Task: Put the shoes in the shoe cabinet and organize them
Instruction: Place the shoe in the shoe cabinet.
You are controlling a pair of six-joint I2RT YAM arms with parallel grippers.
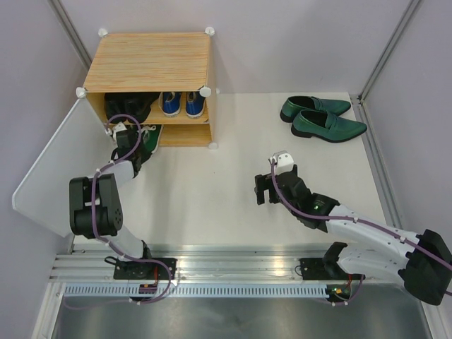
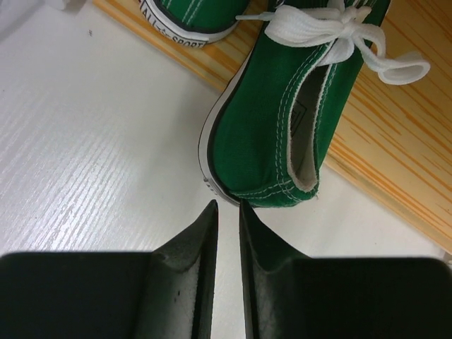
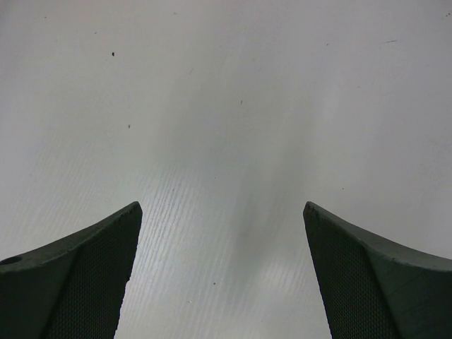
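Light wood-grain cabinet [image 1: 148, 60] stands at the far left of the table [image 1: 212, 212], its frosted door [image 1: 53, 169] swung wide open to the left. On the cabinet's upper shelf are the black boots [image 1: 131, 106] at the left and the blue sneakers [image 1: 182, 103] at the right; the boots sit in shadow and are hard to make out. On the lower shelf, the green sneakers [image 1: 151, 138] are mostly hidden from above by the left arm. The wrist view shows one sneaker [image 2: 275, 120] with its heel over the shelf edge and the other [image 2: 187, 14] cut off by the frame. The left gripper [image 2: 227, 206] sits at the cabinet's lower opening, its jaws almost pressed together, empty, just short of that heel. The green loafers [image 1: 323, 119] lie well right of the cabinet. The right gripper [image 3: 222, 208] hangs in front of the cabinet to its right, jaws spread wide over bare table.
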